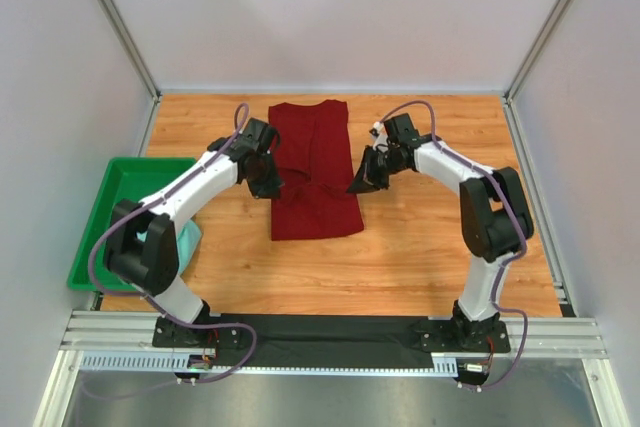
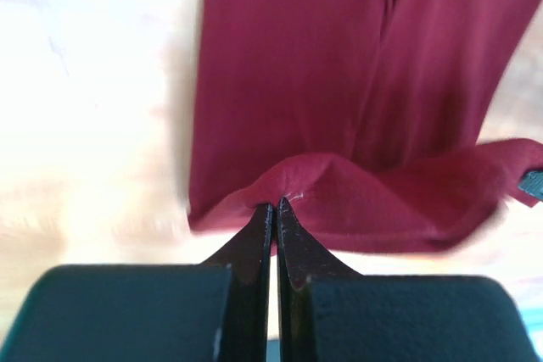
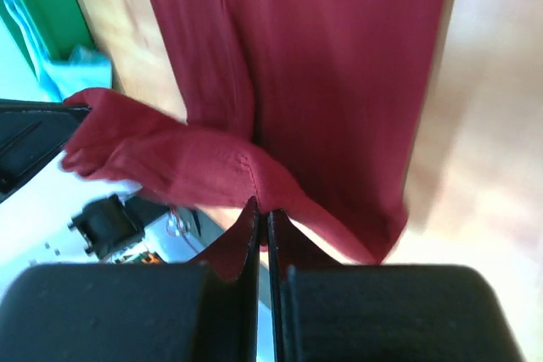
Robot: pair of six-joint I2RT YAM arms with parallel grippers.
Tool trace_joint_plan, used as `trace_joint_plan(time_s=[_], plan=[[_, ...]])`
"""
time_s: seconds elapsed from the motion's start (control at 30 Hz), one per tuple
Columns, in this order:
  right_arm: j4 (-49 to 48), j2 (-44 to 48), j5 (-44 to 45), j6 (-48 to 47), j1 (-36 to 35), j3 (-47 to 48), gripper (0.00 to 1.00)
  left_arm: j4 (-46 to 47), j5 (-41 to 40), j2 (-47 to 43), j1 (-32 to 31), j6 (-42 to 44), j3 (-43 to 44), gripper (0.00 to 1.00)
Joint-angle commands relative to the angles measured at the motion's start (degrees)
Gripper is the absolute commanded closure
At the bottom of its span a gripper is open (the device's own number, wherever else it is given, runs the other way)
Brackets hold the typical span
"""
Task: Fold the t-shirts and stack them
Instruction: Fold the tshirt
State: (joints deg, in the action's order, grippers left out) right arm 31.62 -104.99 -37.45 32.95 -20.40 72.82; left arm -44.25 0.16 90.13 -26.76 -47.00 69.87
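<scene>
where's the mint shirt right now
In the top view the mint shirt sits on the left, at the green tray's right edge, partly hidden behind the left arm.

1. A shirt (image 1: 312, 142) lies on the table (image 1: 420, 247), in the middle and toward the back.
2. The left gripper (image 1: 268, 187) is at the left side of the shirt and pinches the cloth edge there.
3. The right gripper (image 1: 362, 185) is at the right side, across from the left one, and pinches the edge there too.
4. Between the two grippers, a strip of the shirt hangs above the part that lies flat.
5. A tray (image 1: 120, 172) sits at the left edge of the table, apart from the shirt.
6. The other shirt (image 1: 188, 239) is at the tray's near right corner, partly under the left arm (image 1: 190, 187).
</scene>
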Motion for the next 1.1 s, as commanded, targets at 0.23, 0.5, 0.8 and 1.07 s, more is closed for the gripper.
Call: trace_joint_plan(time_s=[0.23,0.5,0.8,1.07], plan=[[7.15,-13.13,-2.27,-2.19,2.91,18.76,1.0,-0.14,3.26,13.31,5.49,7.27,14.07,1.0],[7.85,-17.61,-4.56,-3.06,4.23,22.71,1.0,-1.02,4.06,17.54,6.98,6.84,16.97,1.0],[9.08,-22.88,-6.05,-3.59,5.2,28.07,0.89,-1.89,3.62,21.49,8.22,7.19,20.04,1.0],[24.44,-24.84,3.42,-14.46,8.89,41.11,0.54,-9.97,-12.45,16.24,6.82,13.5,25.86,0.54]])
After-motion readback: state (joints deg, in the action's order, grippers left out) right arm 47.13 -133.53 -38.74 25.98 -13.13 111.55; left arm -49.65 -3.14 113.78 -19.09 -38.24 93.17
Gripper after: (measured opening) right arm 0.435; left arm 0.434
